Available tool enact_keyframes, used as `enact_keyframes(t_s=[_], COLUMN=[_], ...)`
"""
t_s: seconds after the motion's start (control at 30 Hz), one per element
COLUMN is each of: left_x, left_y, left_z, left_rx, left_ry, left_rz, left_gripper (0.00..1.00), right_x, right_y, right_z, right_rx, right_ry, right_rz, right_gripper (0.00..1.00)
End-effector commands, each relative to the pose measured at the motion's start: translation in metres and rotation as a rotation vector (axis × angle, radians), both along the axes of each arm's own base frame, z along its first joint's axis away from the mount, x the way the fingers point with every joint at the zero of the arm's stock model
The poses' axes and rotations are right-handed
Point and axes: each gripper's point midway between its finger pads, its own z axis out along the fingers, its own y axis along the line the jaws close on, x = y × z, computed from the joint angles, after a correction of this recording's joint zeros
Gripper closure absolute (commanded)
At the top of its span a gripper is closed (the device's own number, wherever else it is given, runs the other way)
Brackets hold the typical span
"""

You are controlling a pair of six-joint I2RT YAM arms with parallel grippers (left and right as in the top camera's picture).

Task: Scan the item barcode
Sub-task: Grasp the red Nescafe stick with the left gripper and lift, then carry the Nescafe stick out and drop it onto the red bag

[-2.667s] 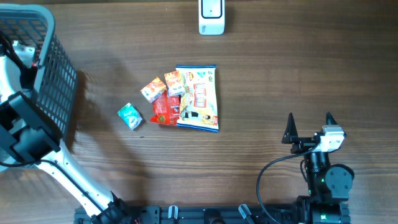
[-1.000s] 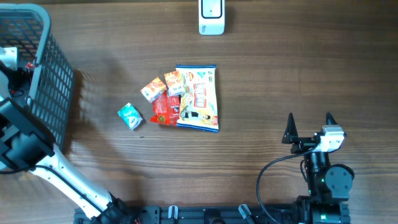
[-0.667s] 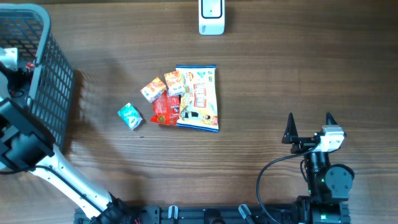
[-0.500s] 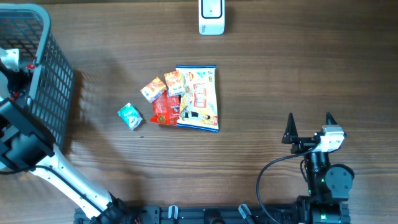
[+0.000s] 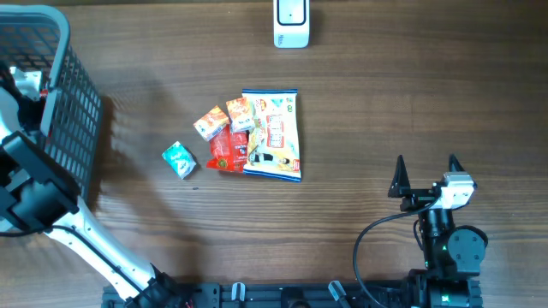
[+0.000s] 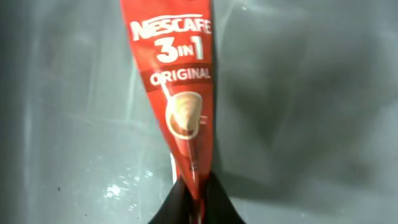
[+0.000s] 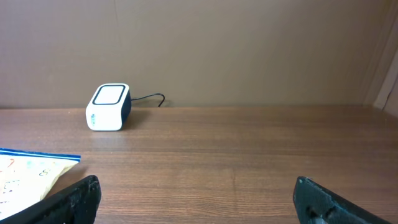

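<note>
The basket [image 5: 79,103] stands far left, packets [image 5: 257,137] cluster in the middle, the scanner [image 5: 291,24] behind them.

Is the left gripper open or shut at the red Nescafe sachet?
Shut. In the left wrist view, the left gripper pinches the lower end of the red Nescafe sachet.

Near end of the Nescafé sachet [image 6: 180,93] vanishes between the dark fingers of the left gripper [image 6: 193,199], themselves cut by the wrist view's lower edge. Overhead, the wire basket [image 5: 77,103] runs off the far-left corner — print on the small packs [image 5: 224,141] is too small to read.
</note>
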Motion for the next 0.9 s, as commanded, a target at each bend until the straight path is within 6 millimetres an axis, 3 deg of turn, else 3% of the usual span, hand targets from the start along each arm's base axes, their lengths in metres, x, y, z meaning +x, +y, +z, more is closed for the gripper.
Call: enact_keyframes(t_s=[0.0,0.07,0.2,0.4,0.43,0.6,0.67,0.7,0.77,0.87], left_x=[-0.016,-0.011,-0.003,-0.008,-0.012,-0.032,-0.041,-0.048,-0.054,-0.051], left_y=[-0.017,-0.018,-0.017,-0.015,-0.015,-0.029,-0.037,-0.048,-0.069,-0.119], left_z=[-0.018,-0.003,0.048,0.153,0.19,0.279,0.311,0.335,0.362,0.39], left_rx=[-0.031,-0.014,0.04,0.143,0.18,0.277,0.31,0.327,0.309,0.173], left_ry=[0.089,0.06,-0.035,-0.234,-0.311,-0.492,-0.56,-0.618,-0.698,-0.835], left_rz=[-0.016,-0.01,0.023,0.101,0.13,0.152,0.144,0.128,0.079,-0.078], left_gripper=[0.96,0.96,0.96,0.96,0.96,0.96,0.96,0.96,0.96,0.96], right_x=[0.0,0.0,0.0,0.0,0.0,0.0,0.0,0.0,0.0,0.0], right_y=[0.0,0.0,0.0,0.0,0.0,0.0,0.0,0.001,0.0,0.0], right_z=[0.0,0.0,0.0,0.0,0.0,0.0,0.0,0.0,0.0,0.0], right_rx=[-0.011,-0.011,-0.011,-0.011,-0.011,-0.011,-0.011,-0.011,-0.011,-0.011], right_ry=[-0.005,-0.005,-0.005,-0.005,-0.005,-0.005,-0.005,-0.005,-0.005,-0.005], right_rz=[0.004,0.004,0.004,0.004,0.004,0.004,0.004,0.005,0.004,0.004], right_gripper=[0.0,0.0,0.0,0.0,0.0,0.0,0.0,0.0,0.0,0.0])
